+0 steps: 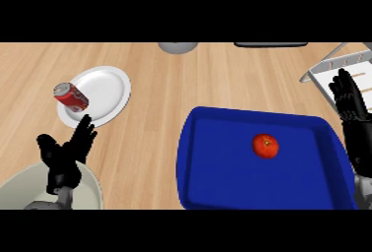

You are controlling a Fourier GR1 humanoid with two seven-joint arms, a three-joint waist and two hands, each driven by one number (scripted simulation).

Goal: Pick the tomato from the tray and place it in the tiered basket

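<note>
Tomato (266, 145) lying inside blue tray (218, 172), right of its middle. Right hand (351, 98) at three o'clock, fingers straight, holding nothing, over tiered basket (327, 66) edge. Left hand (67, 152) at eight o'clock, fingers spread, empty. Red can (71, 96) on white plate (105, 86) at ten o'clock.

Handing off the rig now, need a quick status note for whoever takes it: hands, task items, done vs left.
Left hand: open, holding nothing, at lower left over a pale bowl.
Right hand: open, holding nothing, at the right edge past the tray, fingers up.
Tomato: lying in the blue tray, right of centre, untouched.
Tiered basket: top right corner, only partly in view.
Also there: a red can on a white plate.
Done: nothing. Left: grasp the tomato, carry it to the basket, release.
</note>
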